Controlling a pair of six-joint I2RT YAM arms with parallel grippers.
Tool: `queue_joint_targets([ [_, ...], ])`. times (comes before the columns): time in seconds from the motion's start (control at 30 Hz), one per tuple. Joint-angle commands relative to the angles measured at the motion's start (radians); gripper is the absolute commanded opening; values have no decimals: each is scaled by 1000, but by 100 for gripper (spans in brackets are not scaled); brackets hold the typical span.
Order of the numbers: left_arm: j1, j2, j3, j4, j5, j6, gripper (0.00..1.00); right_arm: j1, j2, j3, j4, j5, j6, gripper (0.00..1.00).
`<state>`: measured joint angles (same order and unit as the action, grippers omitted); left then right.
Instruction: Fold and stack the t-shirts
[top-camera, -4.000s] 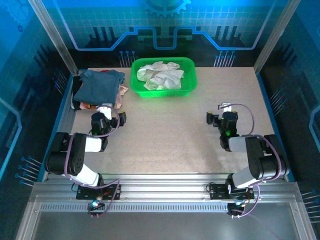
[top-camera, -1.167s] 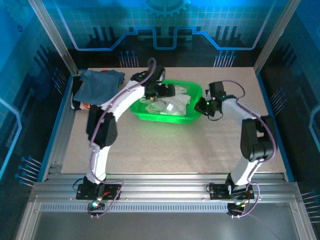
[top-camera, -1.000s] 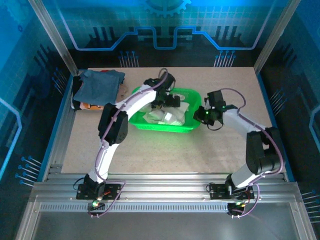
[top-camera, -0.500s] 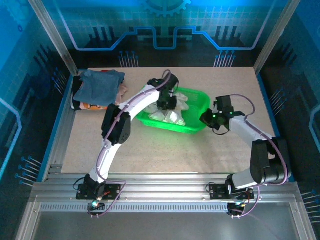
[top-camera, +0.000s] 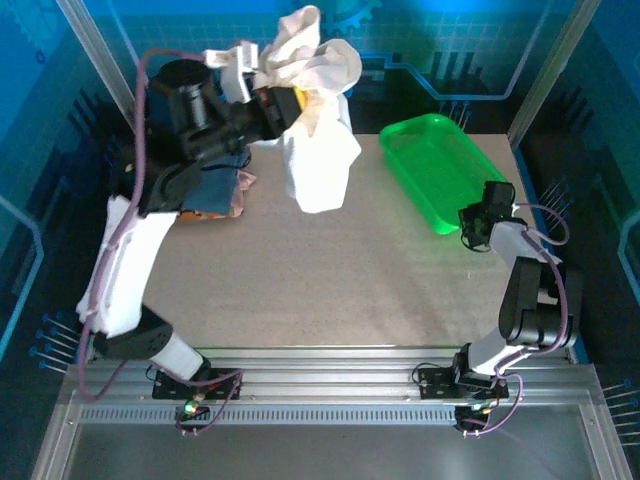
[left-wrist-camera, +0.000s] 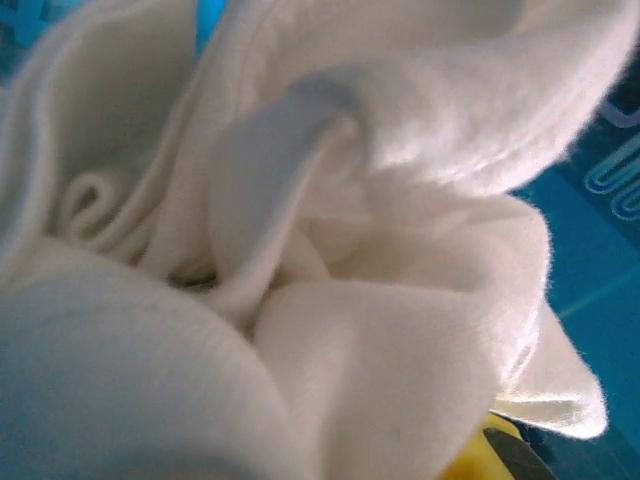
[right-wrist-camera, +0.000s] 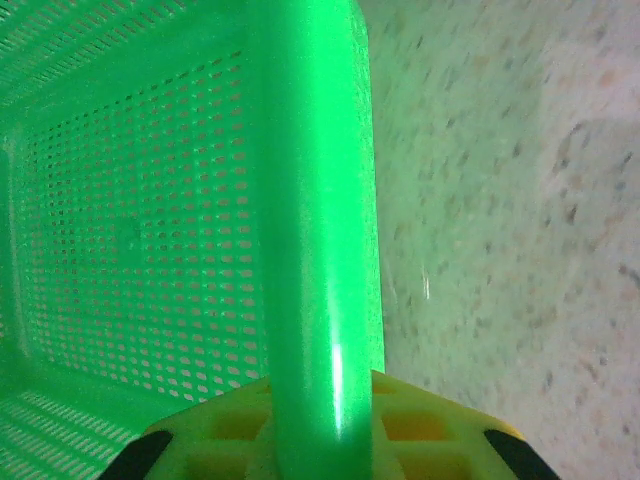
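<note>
Left gripper (top-camera: 272, 98): its jaws are pinched narrow on a bunched fold of the white t-shirt (top-camera: 320, 150). It is raised high, we judge so that the cloth can drop open before we spread it.
Right gripper (top-camera: 478, 222): its jaws are clamped on the rim of the green mesh basket (top-camera: 435, 170). The basket is being dragged toward the far right, which we think keeps the middle of the bench (top-camera: 330, 290) free for folding.
White t-shirt: it hangs over the far left-centre of the bench, crumpled into thick soft folds (left-wrist-camera: 380, 330). The lower end looks clear of the surface, though we cannot be sure.
Folded shirts (top-camera: 236, 182): they are stacked at the far left, slate-blue on top with a pink edge showing.
</note>
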<state>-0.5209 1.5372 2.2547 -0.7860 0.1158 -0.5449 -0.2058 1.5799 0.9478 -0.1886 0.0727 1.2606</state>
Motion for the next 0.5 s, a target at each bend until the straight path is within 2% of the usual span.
queue_joint_targets([
  [0.0, -2, 19, -183, -43, 19, -12, 0, -36, 75, 17, -95, 100, 222, 0],
  [0.2, -3, -82, -512, 71, 62, -77, 0, -43, 136, 116, -196, 195, 320, 0],
  [0.33, -2, -82, -653, 113, 96, -106, 0, -48, 165, 180, -287, 254, 326, 0],
  [0.47, -3, -61, -780, 218, 148, -162, 0, -58, 204, 224, -304, 266, 292, 2],
])
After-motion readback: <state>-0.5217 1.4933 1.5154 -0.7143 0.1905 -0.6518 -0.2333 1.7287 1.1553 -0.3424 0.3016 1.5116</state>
